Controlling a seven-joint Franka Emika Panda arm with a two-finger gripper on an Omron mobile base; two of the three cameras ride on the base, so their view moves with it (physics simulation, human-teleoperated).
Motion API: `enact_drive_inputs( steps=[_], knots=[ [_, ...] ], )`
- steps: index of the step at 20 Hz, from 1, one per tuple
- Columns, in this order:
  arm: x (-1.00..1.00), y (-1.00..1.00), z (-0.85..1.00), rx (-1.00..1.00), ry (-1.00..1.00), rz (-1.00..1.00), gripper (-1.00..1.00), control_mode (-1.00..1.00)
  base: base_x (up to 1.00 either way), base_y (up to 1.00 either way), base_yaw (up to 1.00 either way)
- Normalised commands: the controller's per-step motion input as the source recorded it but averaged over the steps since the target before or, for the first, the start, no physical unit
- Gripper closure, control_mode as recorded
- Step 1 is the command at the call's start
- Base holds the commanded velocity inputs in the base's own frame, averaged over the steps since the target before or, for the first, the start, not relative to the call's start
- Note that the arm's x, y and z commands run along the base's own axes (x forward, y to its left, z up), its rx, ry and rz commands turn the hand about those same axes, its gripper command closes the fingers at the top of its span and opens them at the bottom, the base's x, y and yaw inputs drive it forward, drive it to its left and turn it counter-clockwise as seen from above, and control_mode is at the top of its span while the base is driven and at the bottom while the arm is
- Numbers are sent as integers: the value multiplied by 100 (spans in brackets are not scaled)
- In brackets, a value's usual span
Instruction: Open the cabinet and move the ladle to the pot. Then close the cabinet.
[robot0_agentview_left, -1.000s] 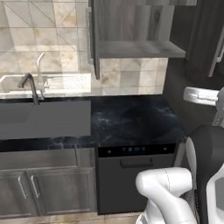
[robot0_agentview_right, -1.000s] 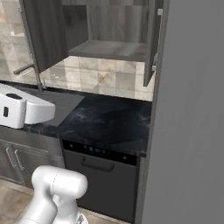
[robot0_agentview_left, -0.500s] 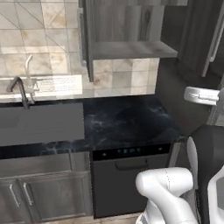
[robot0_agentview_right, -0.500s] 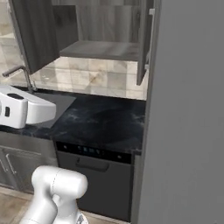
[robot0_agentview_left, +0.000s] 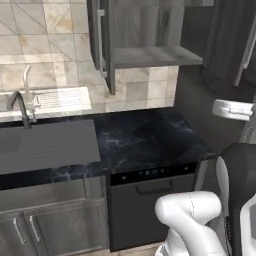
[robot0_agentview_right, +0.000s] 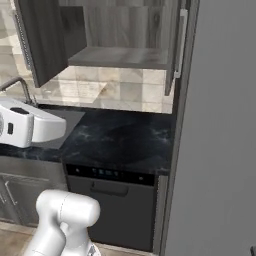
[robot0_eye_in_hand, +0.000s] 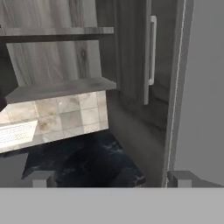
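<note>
The cabinet (robot0_agentview_left: 150, 56) hangs above the counter with both doors swung open; its left door (robot0_agentview_left: 102, 45) and right door (robot0_agentview_right: 175, 47) stand edge-on to me. In the hand view the bare shelf (robot0_eye_in_hand: 61, 87) and the right door's silver bar handle (robot0_eye_in_hand: 152, 50) are close ahead. My gripper (robot0_eye_in_hand: 112, 179) is open, nothing between its fingertips (robot0_eye_in_hand: 41, 177), and it faces the cabinet from the right at about shelf height. The white hand (robot0_agentview_left: 232, 109) shows at the right edge and again as the hand (robot0_agentview_right: 25, 127) in the right base view. The ladle and the pot are out of view.
A black marble counter (robot0_agentview_left: 145, 140) runs under the cabinet, above a dark dishwasher (robot0_agentview_left: 150, 200). A sink with a curved faucet (robot0_agentview_left: 20, 107) lies to the left. A tall grey panel (robot0_agentview_right: 220, 150) walls off the right side. Lighter base cabinets (robot0_agentview_left: 50, 225) stand at the lower left.
The whole picture has slid left in both base views, so the base has driven right along the counter. The gripper stays open.
</note>
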Motion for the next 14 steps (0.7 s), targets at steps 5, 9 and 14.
enact_drive_inputs(
  steps=[5,9,14],
  knots=[
    [0,0,0,0,0,0,-100,100,39,59,0],
    [0,0,0,0,0,0,-100,100,41,9,0],
    [0,0,0,0,0,0,-100,100,4,-35,0]
  ],
)
